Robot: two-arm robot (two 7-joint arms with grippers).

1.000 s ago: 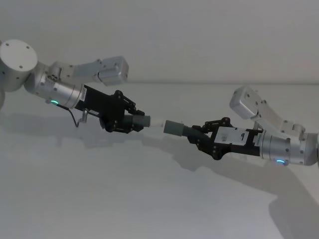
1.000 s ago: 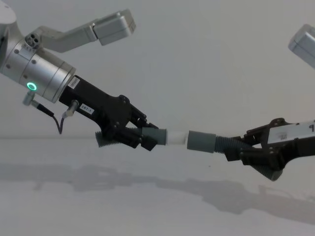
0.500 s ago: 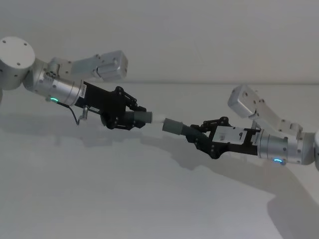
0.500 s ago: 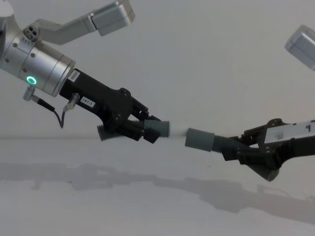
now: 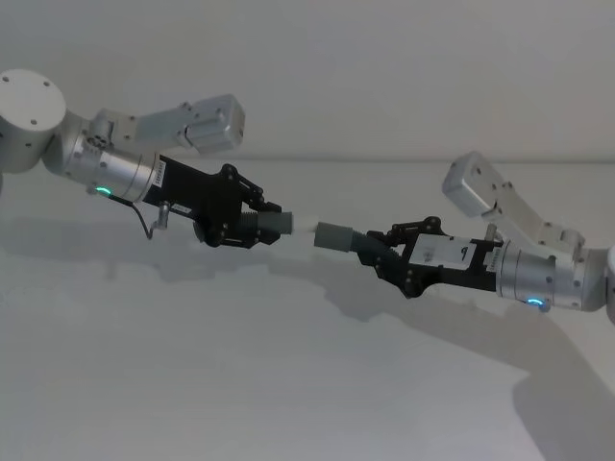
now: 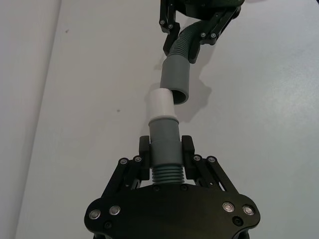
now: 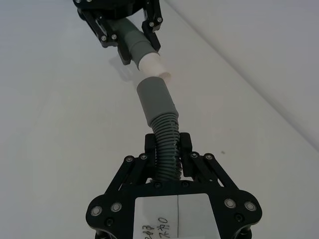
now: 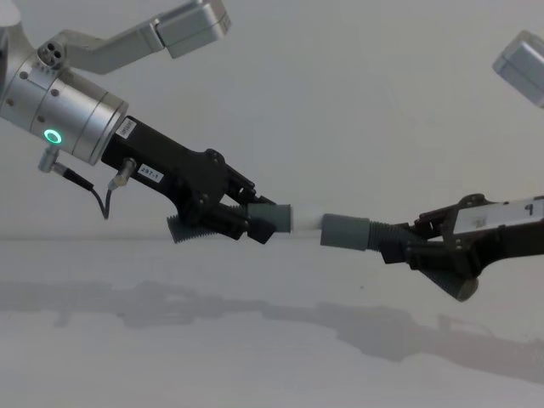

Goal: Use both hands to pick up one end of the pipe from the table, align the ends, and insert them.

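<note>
At frame centre, above the table [image 5: 288, 384]: light, bendy pipe pieces clamped at smooth cuff by left gripper [image 5: 252, 228] and at ribbed middle by right gripper [image 5: 384, 254], plug tip [image 6: 162, 103] just meeting socket cuff [image 6: 175, 83], likely flexing if pushed off-axis.

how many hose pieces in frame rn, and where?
2. The plug-tipped hose piece is clamped in the left gripper; the socket-cuffed hose piece is clamped in the right gripper. Both are held above the table, ends nearly meeting.
</note>
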